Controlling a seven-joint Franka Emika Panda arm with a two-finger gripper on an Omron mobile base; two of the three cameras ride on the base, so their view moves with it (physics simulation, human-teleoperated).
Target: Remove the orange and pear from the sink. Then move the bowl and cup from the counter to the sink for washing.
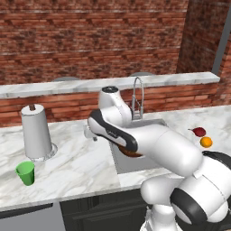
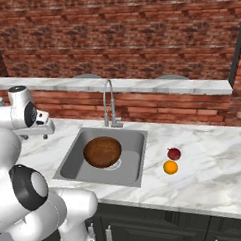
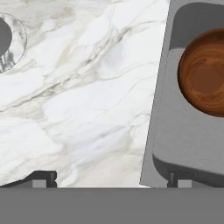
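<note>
**Three of four transfers complete: arm between sink and cup**

Left to right: the cup [image 1: 25, 173] stands on the counter [image 1: 81, 167], awaiting pickup; the gripper [image 3: 111, 178] hangs over the marble—fingers spread wide, empty; the bowl [image 2: 102, 151] sits in the sink [image 2: 74, 164]; pear [image 2: 174, 153] and orange [image 2: 170, 167] rest clear—just beside each other.

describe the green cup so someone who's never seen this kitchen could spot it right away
Start at the sink set in the white marble counter and look left to the tall paper towel roll. The cup stands just in front of that roll, near the counter's front edge. It is small, tapered, handleless and bright green.
</note>
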